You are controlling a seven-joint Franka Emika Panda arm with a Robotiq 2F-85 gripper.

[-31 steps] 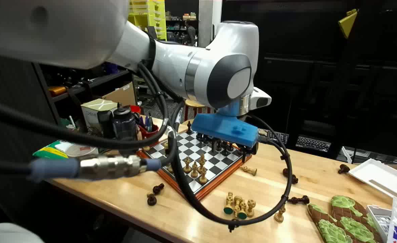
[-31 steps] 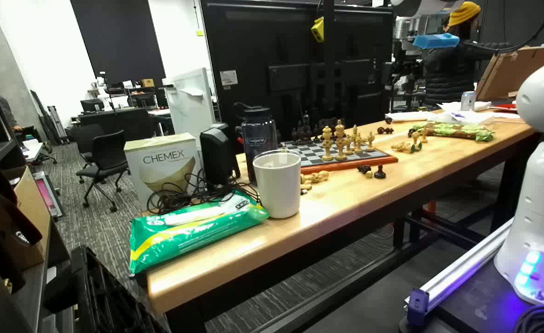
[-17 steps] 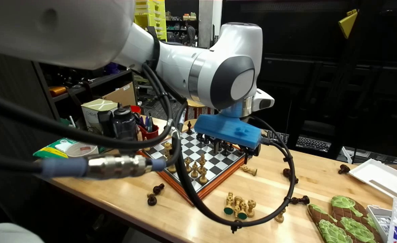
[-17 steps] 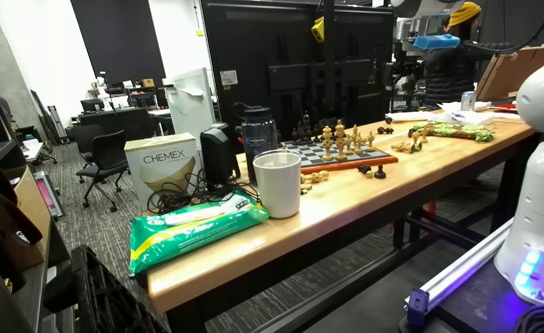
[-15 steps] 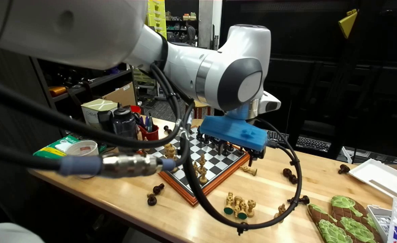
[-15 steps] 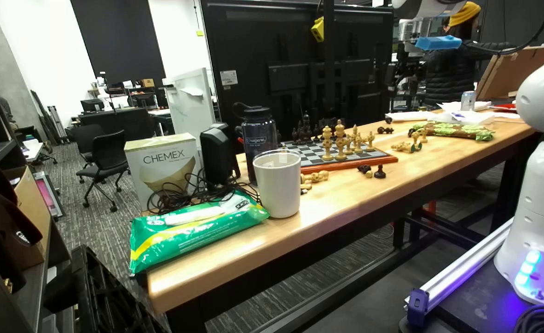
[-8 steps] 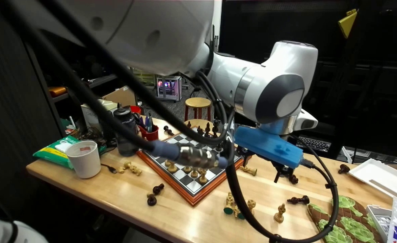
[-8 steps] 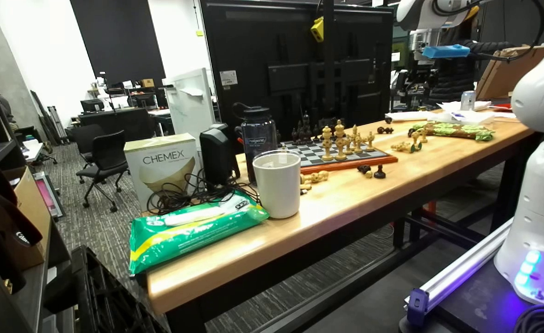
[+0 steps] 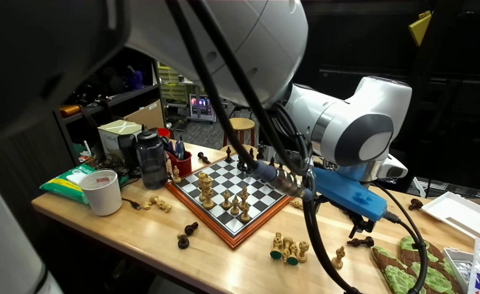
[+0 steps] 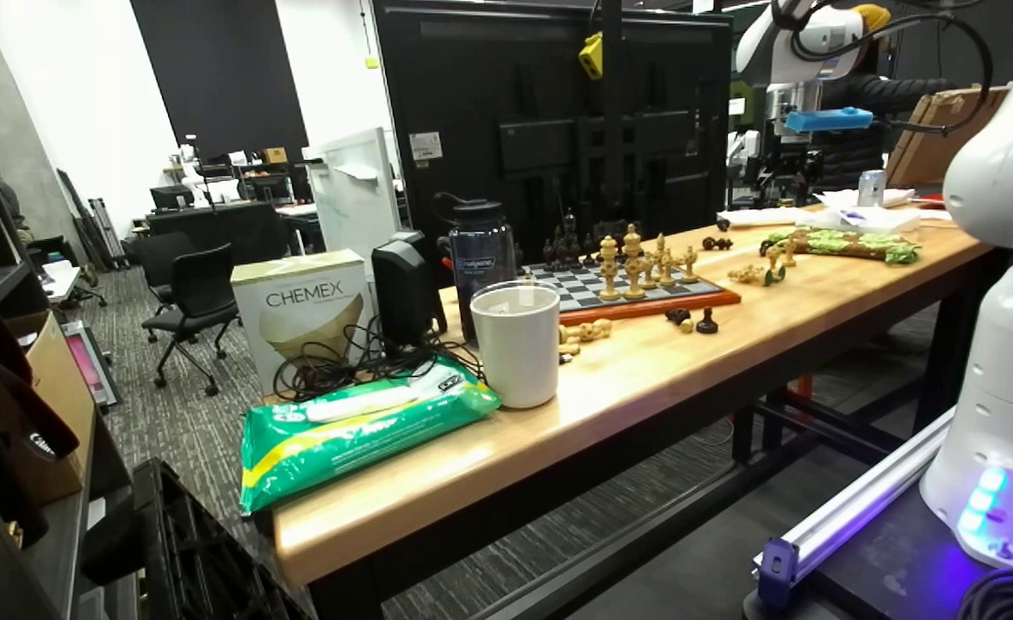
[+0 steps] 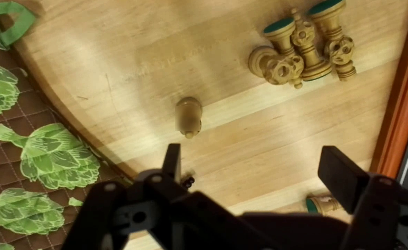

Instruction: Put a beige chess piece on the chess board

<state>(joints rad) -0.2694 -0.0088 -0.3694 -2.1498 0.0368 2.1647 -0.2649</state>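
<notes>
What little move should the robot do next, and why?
Probably ease the open fingers toward the beige chess piece standing alone near the quilted cloth. They hold nothing, and in the wrist view that piece is clear of the beige group but not yet between them.

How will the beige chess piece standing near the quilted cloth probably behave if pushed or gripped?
The beige chess piece may tip, being taller than wide. Once down, it could roll, as its shape is rounded. It is probably stiff: it resembles carved wood.

Black and white checker the chess board [image 9: 223, 177].
</notes>
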